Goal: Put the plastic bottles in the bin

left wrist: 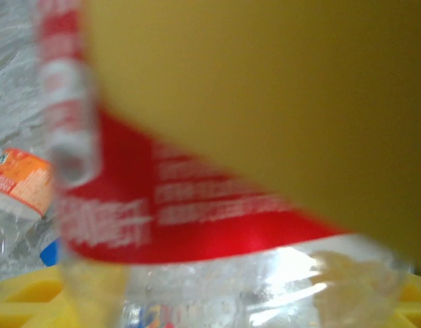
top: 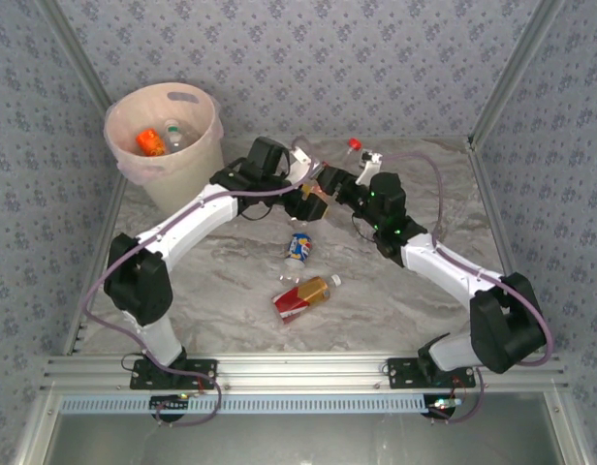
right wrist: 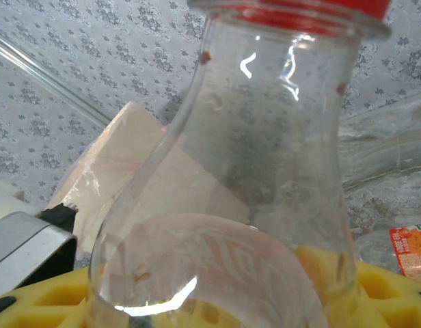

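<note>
The cream bin [top: 187, 174] stands at the back left with an orange bottle [top: 150, 143] and a clear one [top: 174, 136] inside. My right gripper [top: 363, 167] is shut on a clear bottle with a red cap [top: 355, 144], held off the table; close up, that bottle [right wrist: 265, 137] sits between the yellow pads [right wrist: 395, 287]. My left gripper [top: 315, 198] is beside it at mid-table, closing on a red-labelled bottle [left wrist: 197, 205], which is blurred. A blue-labelled bottle [top: 298, 248] and a red-labelled bottle of yellow drink [top: 303, 295] lie on the table.
An orange-labelled bottle [left wrist: 16, 181] lies just past the left gripper and also shows as the orange-labelled bottle [right wrist: 410, 253] in the right wrist view. The bin [right wrist: 128, 157] is to the left of the held bottle. Patterned walls enclose the marble table [top: 211, 291].
</note>
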